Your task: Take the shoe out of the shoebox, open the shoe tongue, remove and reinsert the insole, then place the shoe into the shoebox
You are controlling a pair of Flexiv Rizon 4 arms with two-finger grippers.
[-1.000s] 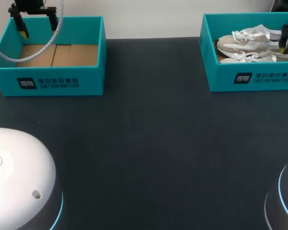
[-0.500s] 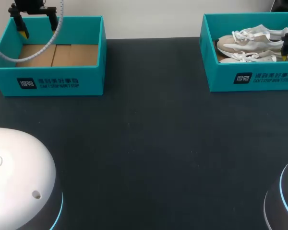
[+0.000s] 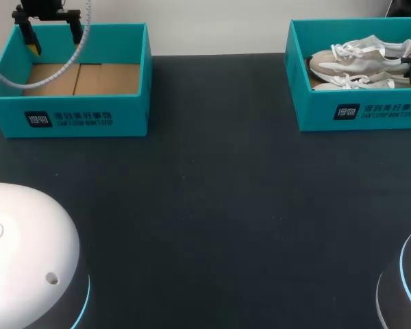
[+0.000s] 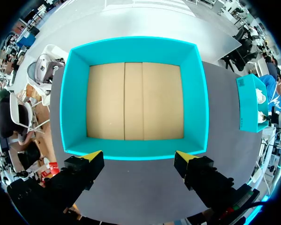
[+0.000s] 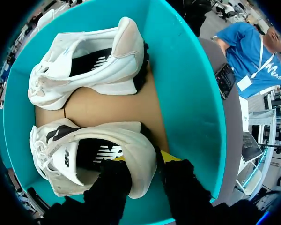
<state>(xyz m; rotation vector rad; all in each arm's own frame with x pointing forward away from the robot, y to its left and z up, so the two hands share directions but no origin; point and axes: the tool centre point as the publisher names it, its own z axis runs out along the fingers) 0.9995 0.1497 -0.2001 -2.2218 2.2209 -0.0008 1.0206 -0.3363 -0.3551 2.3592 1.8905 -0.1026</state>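
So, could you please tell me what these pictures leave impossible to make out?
- Whether the right gripper is shut on the near shoe: right wrist view, the heel hides the contact.
- Most of the right gripper in the head view: cut off by the picture's edge.
- What lies in the far shoebox, left wrist view: too small to tell.
- The near shoe's insole toward the toe: hidden under the tongue.

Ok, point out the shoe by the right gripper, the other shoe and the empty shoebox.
Near shoe point(image 5: 138, 154): right wrist view, on its heel.
Far shoe point(image 5: 129, 42): right wrist view, on its heel.
Empty shoebox point(image 4: 133, 101): left wrist view, on its bare cardboard floor.
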